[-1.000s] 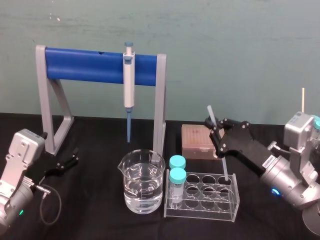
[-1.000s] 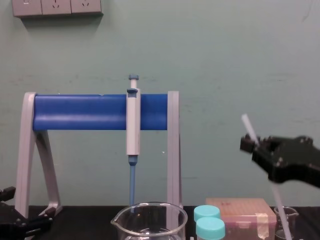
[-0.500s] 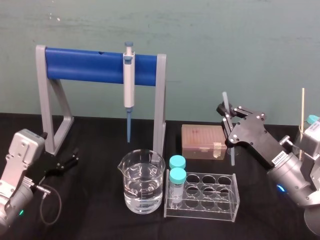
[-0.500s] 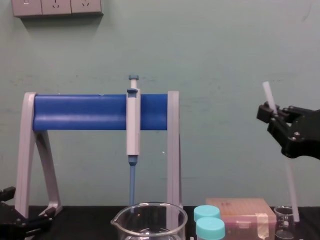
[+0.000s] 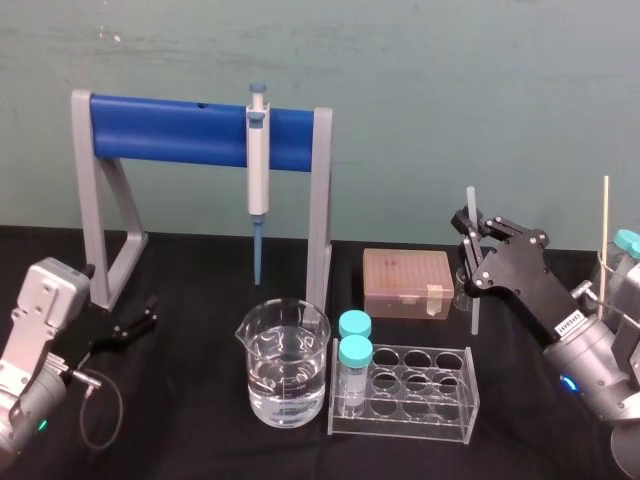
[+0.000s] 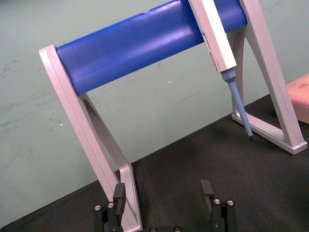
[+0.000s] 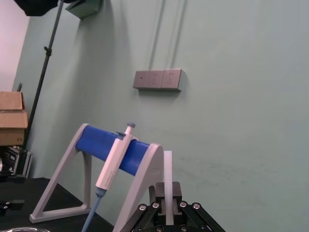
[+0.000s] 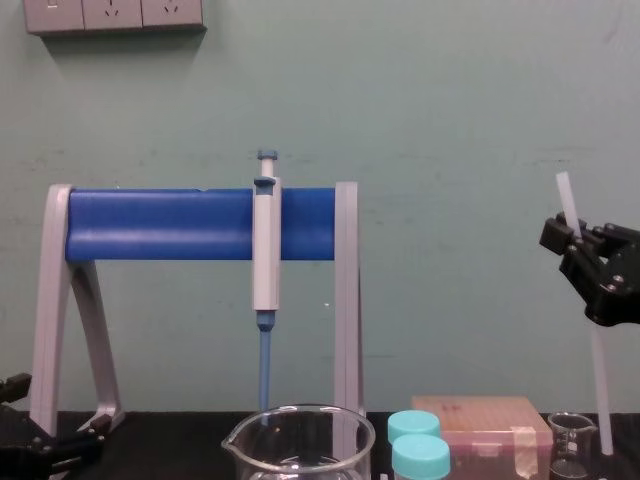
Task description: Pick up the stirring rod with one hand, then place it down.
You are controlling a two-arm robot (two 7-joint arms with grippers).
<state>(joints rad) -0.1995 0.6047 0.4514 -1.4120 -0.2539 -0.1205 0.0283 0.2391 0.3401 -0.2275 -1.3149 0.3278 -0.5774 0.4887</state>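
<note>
With the right gripper (image 5: pixel 470 262) clamped on the upright stirring rod (image 5: pixel 474 308), we must next lower and release it; the left gripper (image 5: pixel 148 312) sits parked left, jaws apart.

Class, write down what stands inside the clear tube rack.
Two teal-capped tubes stand in the tube rack's left-end holes, one behind the other. The front tube covers the rear one's body, so its contents are unseen.

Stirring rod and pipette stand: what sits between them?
In the head view, a brown box and a small glass beaker sit between the pipette stand and the stirring rod in the right gripper.
</note>
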